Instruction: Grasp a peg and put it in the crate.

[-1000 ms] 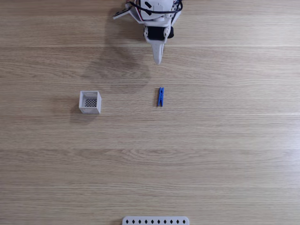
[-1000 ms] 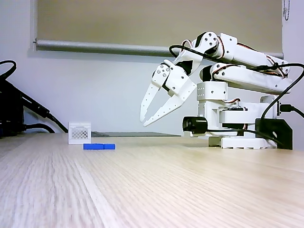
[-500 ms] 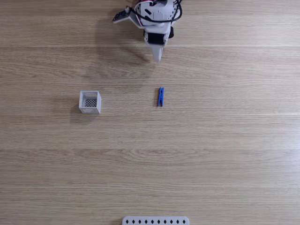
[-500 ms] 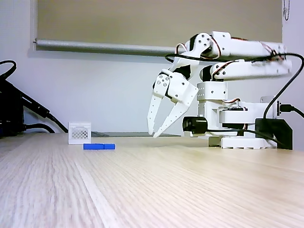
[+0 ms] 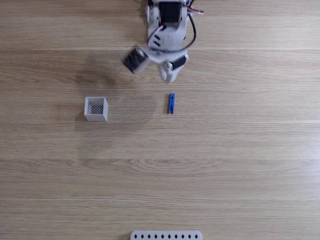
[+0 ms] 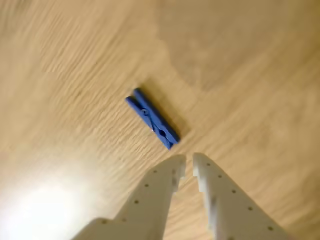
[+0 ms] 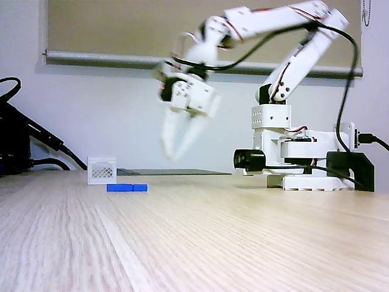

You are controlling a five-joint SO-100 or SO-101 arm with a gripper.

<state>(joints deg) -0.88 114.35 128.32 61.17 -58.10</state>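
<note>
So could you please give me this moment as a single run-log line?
phase: approach | gripper: nearly shut, empty, above table | peg: flat on table, ungrasped, just ahead of fingertips | crate: empty, apart from peg

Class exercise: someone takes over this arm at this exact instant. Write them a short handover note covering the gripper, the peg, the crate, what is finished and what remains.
Gripper: empty, fingertips nearly together, raised above the table in the side fixed view, just short of the peg.
Peg: blue, lying flat on the wood, untouched.
Crate: white box, grid bottom, nothing in it; it sits to the left of the peg in the top-down fixed view.
Done: nothing grasped yet.
Left: open the fingers, come down over the peg, grip it, carry it to the crate, release it inside.
</note>
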